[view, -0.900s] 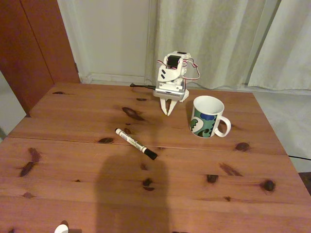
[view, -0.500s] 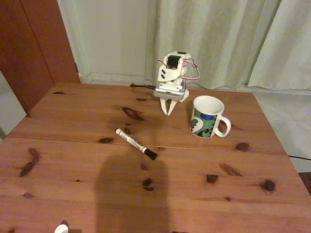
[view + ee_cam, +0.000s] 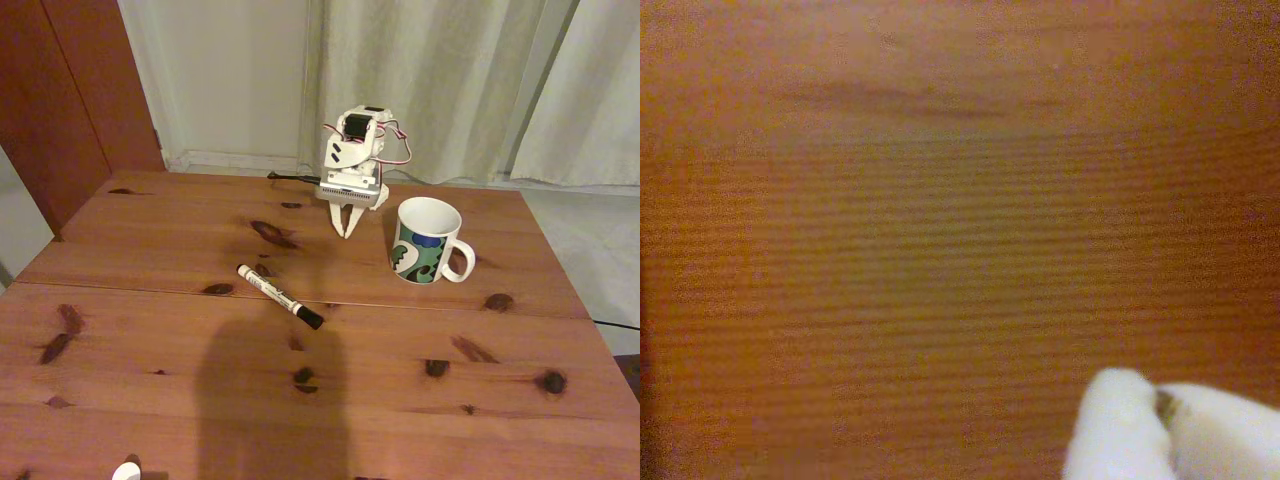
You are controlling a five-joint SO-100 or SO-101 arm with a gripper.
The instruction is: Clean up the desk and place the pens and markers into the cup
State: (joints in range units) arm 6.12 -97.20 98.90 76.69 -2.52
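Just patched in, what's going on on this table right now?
Nothing is being handled yet. In the fixed view the small white arm sits at the far edge of the desk with its gripper pointing down, fingers together and holding nothing; the wrist view shows the fingertips closed over bare wood. The marker lies loose on the wood in front of the arm, black cap toward the camera. The cup stands upright to the gripper's right in that view, and what shows of its inside is empty.

Pale curtains (image 3: 450, 90) hang across the upper right of the fixed view, a reddish-brown wooden door (image 3: 70, 90) fills the upper left, and a small white object (image 3: 126, 471) sits at the bottom edge.
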